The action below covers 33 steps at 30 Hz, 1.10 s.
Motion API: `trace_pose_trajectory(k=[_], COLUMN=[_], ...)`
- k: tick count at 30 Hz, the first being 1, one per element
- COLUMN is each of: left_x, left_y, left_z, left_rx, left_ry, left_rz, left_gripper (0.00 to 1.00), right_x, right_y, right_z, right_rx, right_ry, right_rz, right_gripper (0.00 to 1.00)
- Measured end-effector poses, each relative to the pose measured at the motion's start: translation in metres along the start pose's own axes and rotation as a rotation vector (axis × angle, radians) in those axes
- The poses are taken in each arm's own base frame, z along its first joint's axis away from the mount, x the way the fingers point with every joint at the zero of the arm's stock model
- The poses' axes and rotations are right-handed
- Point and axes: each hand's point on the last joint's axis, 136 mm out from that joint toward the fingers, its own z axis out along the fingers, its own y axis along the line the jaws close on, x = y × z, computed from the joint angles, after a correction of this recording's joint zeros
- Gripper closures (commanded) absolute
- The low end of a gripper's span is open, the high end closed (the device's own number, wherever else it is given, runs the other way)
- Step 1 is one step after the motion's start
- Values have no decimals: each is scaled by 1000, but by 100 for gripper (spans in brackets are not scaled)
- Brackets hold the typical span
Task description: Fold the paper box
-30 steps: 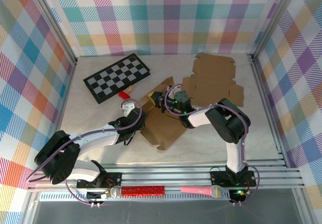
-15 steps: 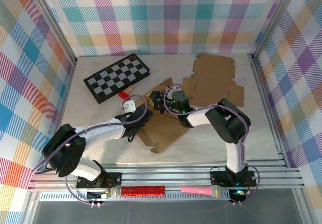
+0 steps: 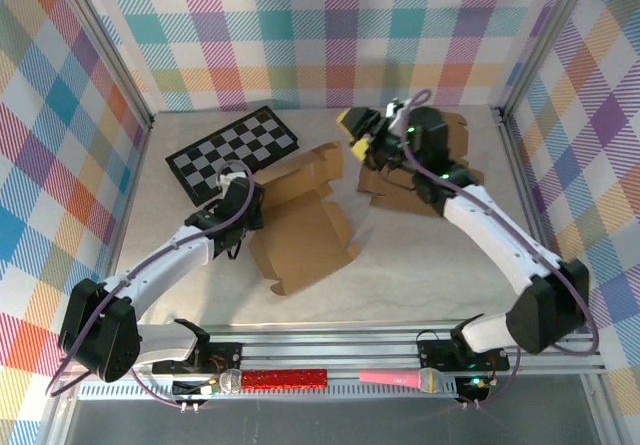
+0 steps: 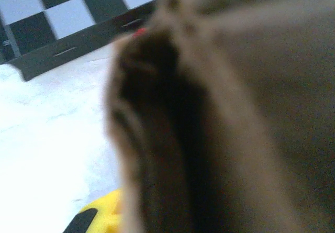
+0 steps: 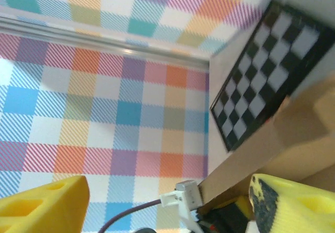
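The paper box (image 3: 305, 237) is a brown cardboard sheet, partly folded, lying mid-table with one flap (image 3: 300, 170) standing up at its back. My left gripper (image 3: 241, 201) is shut on the box's left edge. In the left wrist view blurred cardboard (image 4: 235, 118) sits right against the lens, with a yellow fingertip (image 4: 99, 217) at the bottom. My right gripper (image 3: 357, 133) hangs raised over the back of the table, apart from the box. It is open, its yellow fingers (image 5: 42, 204) wide apart with nothing between them, and the box's edge (image 5: 282, 133) lies below it.
A black-and-white chessboard (image 3: 230, 151) lies at the back left, close behind my left gripper. A second flat cardboard sheet (image 3: 440, 170) lies at the back right under the right arm. A red glitter microphone (image 3: 285, 378) and a pink microphone (image 3: 400, 377) rest on the front rail.
My right gripper let go of the box, opened and rose away to the back right. My left gripper shut on the box's left edge and drew the box left.
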Motion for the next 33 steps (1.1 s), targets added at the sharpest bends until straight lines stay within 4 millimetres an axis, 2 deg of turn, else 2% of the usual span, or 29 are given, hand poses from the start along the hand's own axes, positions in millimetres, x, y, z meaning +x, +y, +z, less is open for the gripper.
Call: trace_pose_trajectory(k=[2,6,10,13,18,21,27,33], left_x=[-10,-30,-34,-33,-38,-42,-39,-41], left_y=[-7,-26,-40,-51,-65,-73,-82,-92], left_z=[-1,1,2,6,20,26,27,20], left_rx=[70,194,296,387,546,636,767,840], left_ry=[20,58,89,123,208,266,347,386], left_rz=[42,131,180,189,131,90,34,21], left_gripper=[100,100,100,100,100,100,100,100], right_x=[-19,-42,-40,-29,-16,-19,-28,-31], right_y=[-8,-54,-94,-111,-122,-123,-111,-96], right_z=[-19,-41,-53,-55,-56,-61,-64,-52], right_rx=[32,163,238,252,224,196,122,19], right_ry=[-27,-27,31,92,165,174,182,233], right_rz=[-68,-151,-182,-218,-301,-317,-341,-341], right_gripper=[33,44,50,56,59,60,61,61])
